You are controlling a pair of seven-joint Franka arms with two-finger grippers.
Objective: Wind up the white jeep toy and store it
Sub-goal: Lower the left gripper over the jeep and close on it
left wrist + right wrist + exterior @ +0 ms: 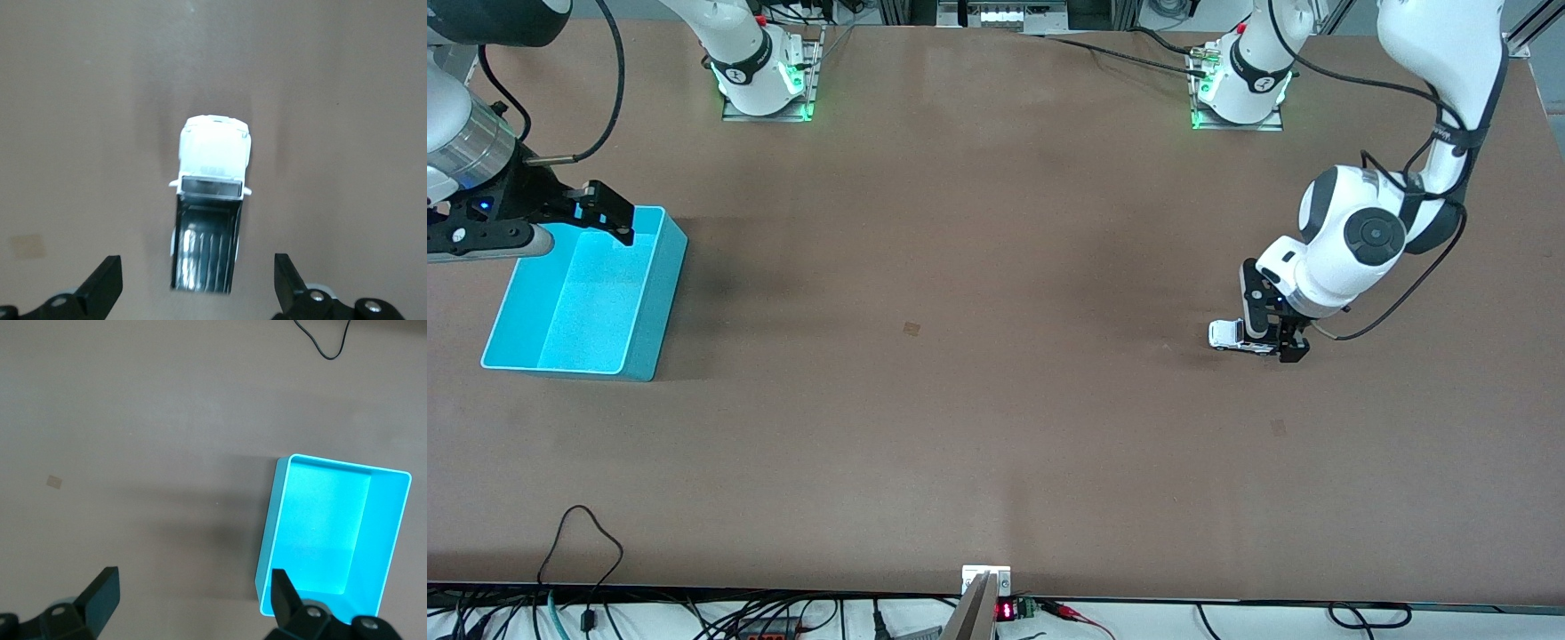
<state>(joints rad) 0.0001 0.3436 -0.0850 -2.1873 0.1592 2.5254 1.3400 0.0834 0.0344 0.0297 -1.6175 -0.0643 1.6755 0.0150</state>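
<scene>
- Brown table, bare and matte, cables along its near edge
- White jeep toy sits at the left arm's end, below the spread fingers of the left gripper
- Right gripper hangs apart over the turquoise bin

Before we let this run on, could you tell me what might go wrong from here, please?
1. The left pincer is open with the white jeep toy below its fingers; the jeep is tiny and on wheels, so an off-centre close could push it away.
2. The turquoise bin sits at the right arm's end of the table, so storing means a long carry or handover.
3. The right pincer hangs over the bin, possibly obstructing the drop.
</scene>
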